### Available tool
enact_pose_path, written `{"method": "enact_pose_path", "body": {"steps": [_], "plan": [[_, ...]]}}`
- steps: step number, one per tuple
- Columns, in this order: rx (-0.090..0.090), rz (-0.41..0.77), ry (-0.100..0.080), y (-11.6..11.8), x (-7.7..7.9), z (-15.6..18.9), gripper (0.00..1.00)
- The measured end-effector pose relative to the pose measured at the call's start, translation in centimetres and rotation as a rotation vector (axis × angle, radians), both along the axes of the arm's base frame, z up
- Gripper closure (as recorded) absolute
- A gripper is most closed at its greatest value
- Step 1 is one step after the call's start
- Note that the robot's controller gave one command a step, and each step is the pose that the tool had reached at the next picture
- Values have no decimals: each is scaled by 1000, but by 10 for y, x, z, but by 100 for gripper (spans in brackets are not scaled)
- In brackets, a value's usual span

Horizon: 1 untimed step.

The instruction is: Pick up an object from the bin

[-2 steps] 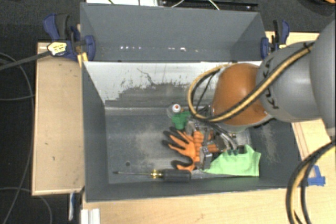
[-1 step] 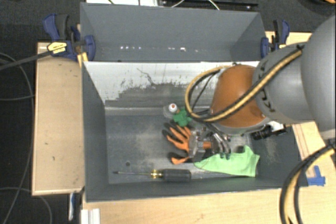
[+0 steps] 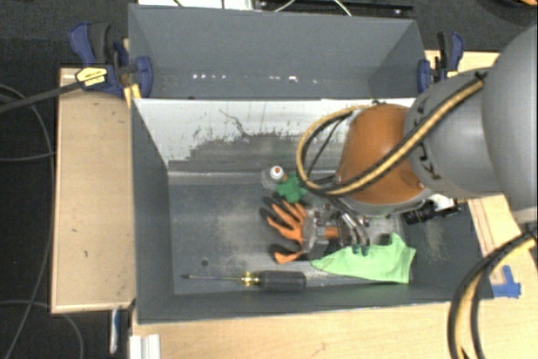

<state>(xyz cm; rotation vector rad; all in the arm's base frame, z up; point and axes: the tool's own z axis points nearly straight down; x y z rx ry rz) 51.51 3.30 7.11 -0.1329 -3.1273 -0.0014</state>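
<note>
In the bin, a glove lies just left of my jaws, a cloth just before them, and a screwdriver farther front-left.

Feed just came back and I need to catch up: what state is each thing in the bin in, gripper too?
gripper: low in the bin, right of centre.
orange and black glove: lying flat, partly under the gripper.
green cloth: crumpled, front right, beside the orange and black glove.
screwdriver: lying along the front wall, apart from the rest.
small green capped thing: behind the glove; upright or tipped, cannot tell.
</note>
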Motion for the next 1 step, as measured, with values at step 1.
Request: {"method": "enact_pose_path", "body": {"steps": [1], "plan": [[0,0,-3,0,0,4,100]]}}
